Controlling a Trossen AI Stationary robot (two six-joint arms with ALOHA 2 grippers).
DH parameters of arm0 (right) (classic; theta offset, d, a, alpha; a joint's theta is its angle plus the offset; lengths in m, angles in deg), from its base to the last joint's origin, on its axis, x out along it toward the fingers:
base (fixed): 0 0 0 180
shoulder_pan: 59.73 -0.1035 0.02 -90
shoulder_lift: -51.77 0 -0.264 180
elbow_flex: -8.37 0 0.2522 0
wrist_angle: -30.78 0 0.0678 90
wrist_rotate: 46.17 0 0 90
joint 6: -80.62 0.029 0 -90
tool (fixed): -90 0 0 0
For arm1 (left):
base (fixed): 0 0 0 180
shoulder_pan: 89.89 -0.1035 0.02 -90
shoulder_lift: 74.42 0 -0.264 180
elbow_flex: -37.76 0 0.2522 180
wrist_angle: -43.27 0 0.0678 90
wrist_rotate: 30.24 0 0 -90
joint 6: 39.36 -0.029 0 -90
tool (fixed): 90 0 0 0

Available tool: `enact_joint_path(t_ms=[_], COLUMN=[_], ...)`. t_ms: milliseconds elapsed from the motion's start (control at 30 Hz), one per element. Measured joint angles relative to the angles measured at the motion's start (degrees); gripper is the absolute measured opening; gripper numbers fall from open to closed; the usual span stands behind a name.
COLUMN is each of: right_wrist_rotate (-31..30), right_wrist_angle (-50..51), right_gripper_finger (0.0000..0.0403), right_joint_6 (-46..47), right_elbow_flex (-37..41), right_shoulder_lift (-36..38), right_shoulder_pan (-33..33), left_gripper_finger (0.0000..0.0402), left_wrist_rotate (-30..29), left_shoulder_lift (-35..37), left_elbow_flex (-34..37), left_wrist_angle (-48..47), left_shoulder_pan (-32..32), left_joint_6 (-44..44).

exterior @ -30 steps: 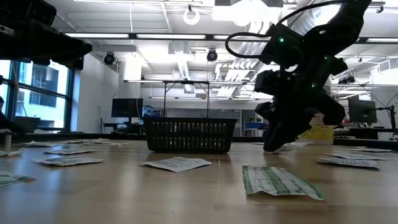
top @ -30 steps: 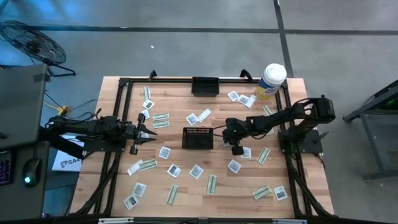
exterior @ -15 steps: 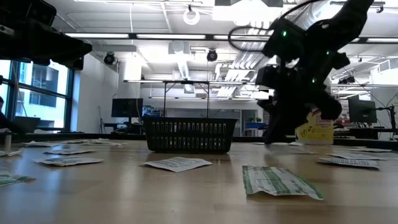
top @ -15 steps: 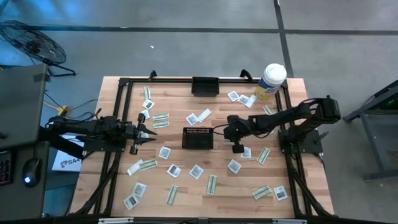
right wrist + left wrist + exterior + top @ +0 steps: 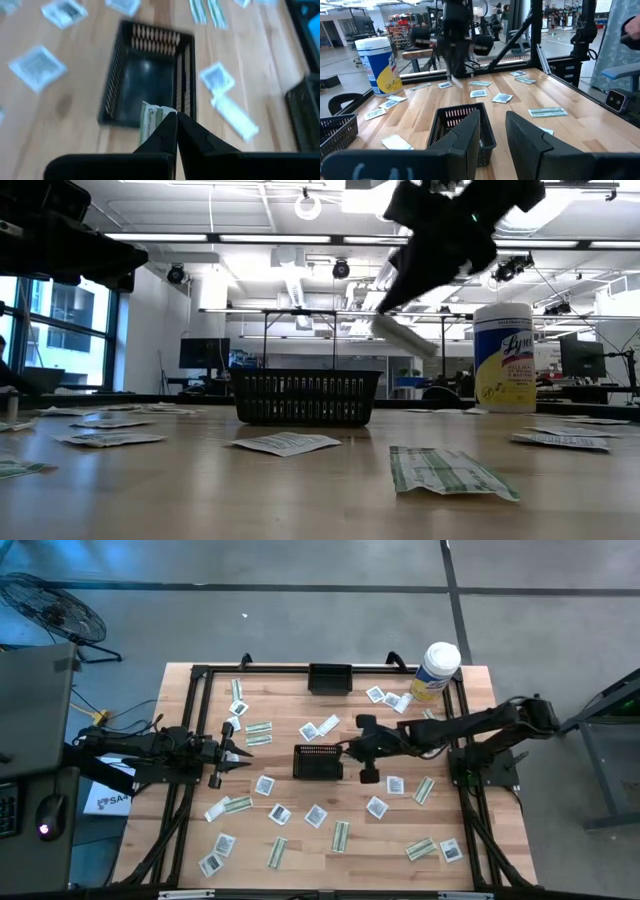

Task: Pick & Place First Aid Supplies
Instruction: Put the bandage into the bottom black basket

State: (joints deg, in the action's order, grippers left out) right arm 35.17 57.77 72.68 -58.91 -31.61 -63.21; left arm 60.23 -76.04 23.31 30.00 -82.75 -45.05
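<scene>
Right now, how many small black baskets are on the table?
2. One small black rectangular mesh basket sits at the table's centre, just left of the right hand, which grips a green-and-white paper strip. The other black basket is at the far edge.

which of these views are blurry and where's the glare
Right wrist view: motion-smeared, the black basket and loose packets soft, though the right end effector pinching a green-and-white strip packet is fairly sharp. Low view: the right arm is streaked, and ceiling lights glare behind it. Left wrist view: the left end effector is close and soft. High view: sharp, evenly lit.
</scene>
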Motion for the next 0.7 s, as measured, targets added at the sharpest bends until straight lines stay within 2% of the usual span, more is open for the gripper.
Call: enact_joint_path(t_ms=[167,367,567,700], right_wrist_rotate=[0.2,0.1,0.3,1.0], right_wrist_angle=[-2.2,-2.1,-1.8,-1.4], right_gripper_finger=[0.0001,0.0001,0.0002,0.0001], right_joint_6=[0.4,0.4,0.0,0.0], right_elbow_flex=[-6.8,-14.2,-18.4,-20.1], right_shoulder_lift=[-4.0,-13.8,-23.5,-27.5], right_shoulder_pan=[-0.7,-0.8,0.3,1.1], left_gripper_finger=[0.0092,0.0092,0.0092,0.0092], left_wrist_rotate=[0.0,0.0,0.0,0.0], left_shoulder_lift=[0.0,0.0,0.0,0.0], left_elbow_flex=[0.0,0.0,0.0,0.0], left_wrist_angle=[0.0,0.0,0.0,0.0], left_shoulder_pan=[0.0,0.0,0.0,0.0], left_joint_6=[0.0,0.0,0.0,0.0])
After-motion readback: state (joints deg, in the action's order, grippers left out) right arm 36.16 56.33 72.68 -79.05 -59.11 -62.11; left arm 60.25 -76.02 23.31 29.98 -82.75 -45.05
